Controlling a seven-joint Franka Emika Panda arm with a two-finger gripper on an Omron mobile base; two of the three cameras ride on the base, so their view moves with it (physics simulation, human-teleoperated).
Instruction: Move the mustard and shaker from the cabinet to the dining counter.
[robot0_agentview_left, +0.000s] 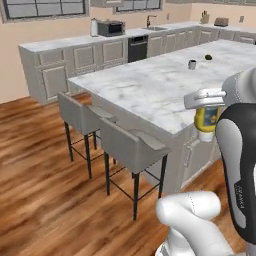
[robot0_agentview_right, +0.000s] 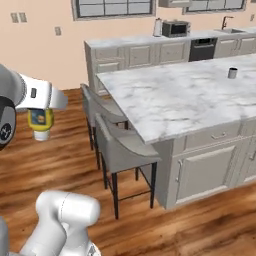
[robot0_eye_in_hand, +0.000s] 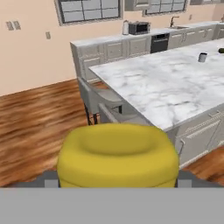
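My gripper (robot0_agentview_left: 207, 114) (robot0_agentview_right: 40, 116) is shut on the mustard (robot0_agentview_left: 207, 124) (robot0_agentview_right: 41, 123), a yellow squeeze bottle hanging with its narrow top down. Its round yellow base (robot0_eye_in_hand: 118, 153) sits close to the lens in the hand view and hides my fingertips. The bottle is in the air close to me, well short of the dining counter (robot0_agentview_left: 145, 90) (robot0_agentview_right: 165, 100) (robot0_eye_in_hand: 153, 83). A small grey cylinder (robot0_agentview_left: 192, 64) (robot0_agentview_right: 232, 73) (robot0_eye_in_hand: 202, 57) stands far across that top; it is too small to tell shaker from mug. The cabinet is out of view.
Two grey padded stools (robot0_agentview_left: 131, 145) (robot0_agentview_left: 80, 112) (robot0_agentview_right: 120, 147) stand along the island's near side on the wood floor. A small dark object (robot0_agentview_left: 208, 57) lies on the island. The back worktop carries a toaster oven (robot0_agentview_left: 111, 28) and a kettle (robot0_agentview_left: 94, 27), above a dishwasher (robot0_agentview_left: 137, 48).
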